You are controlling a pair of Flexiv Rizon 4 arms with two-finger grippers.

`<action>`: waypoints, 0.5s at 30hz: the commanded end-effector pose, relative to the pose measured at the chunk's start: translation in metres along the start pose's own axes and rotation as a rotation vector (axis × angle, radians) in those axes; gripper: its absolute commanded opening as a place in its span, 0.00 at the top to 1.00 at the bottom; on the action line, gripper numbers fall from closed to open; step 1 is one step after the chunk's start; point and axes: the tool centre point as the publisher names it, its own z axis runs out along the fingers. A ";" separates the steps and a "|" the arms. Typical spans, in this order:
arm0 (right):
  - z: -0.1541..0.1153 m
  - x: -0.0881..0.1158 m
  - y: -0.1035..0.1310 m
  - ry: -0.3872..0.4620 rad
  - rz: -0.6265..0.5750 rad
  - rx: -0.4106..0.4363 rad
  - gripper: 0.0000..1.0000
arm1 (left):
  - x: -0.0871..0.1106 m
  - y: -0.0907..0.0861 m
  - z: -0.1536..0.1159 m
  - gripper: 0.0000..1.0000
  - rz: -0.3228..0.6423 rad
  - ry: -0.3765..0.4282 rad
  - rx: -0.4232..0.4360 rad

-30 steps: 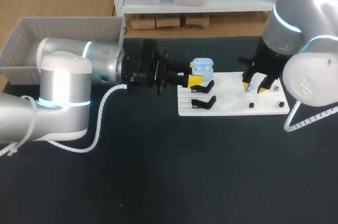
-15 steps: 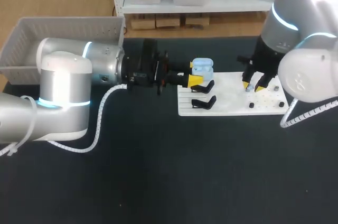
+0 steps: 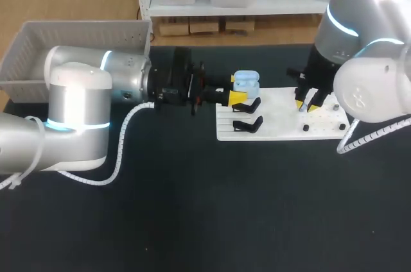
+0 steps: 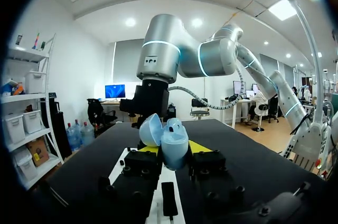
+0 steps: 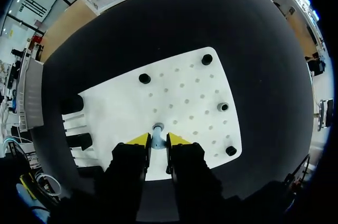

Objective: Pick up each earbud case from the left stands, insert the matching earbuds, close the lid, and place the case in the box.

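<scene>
A light blue earbud case [image 3: 246, 81] with its lid up is held over the black stands [image 3: 247, 115] at the left end of the white board [image 3: 282, 129]. My left gripper [image 3: 241, 90] is shut on it. In the left wrist view the open case [image 4: 169, 140] sits between the yellow tips of my left gripper [image 4: 174, 150]. My right gripper [image 3: 306, 104] points down at the board's right part. In the right wrist view its fingers [image 5: 140, 139] press both sides of a small blue-grey earbud [image 5: 158, 129], so my right gripper [image 5: 158, 140] is shut on it.
A grey basket [image 3: 77, 34] stands at the back left of the table. Small black pegs [image 5: 144, 78] and another small earbud-like piece [image 5: 223, 107] stick up from the white board [image 5: 185, 92]. Three black stands [image 5: 79, 140] lie at the board's left end.
The right gripper's fingers have narrowed around the earbud on the board and shifted slightly. The left arm with the case has not moved.
</scene>
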 end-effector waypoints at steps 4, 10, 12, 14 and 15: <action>-0.014 0.003 -0.002 -0.010 0.010 -0.001 1.00 | 0.001 0.000 0.000 1.00 0.001 -0.001 -0.001; -0.047 0.008 -0.001 -0.021 0.009 -0.004 1.00 | 0.001 0.000 0.000 1.00 0.001 -0.001 -0.001; -0.061 0.009 0.001 -0.029 -0.002 -0.007 1.00 | 0.001 0.000 0.000 1.00 0.001 -0.001 -0.001; -0.080 0.013 0.005 -0.021 -0.016 -0.014 1.00 | 0.001 0.000 0.000 1.00 0.001 -0.001 -0.001; -0.089 0.014 0.007 -0.019 -0.025 -0.020 1.00 | 0.001 0.000 0.000 1.00 0.001 -0.001 -0.001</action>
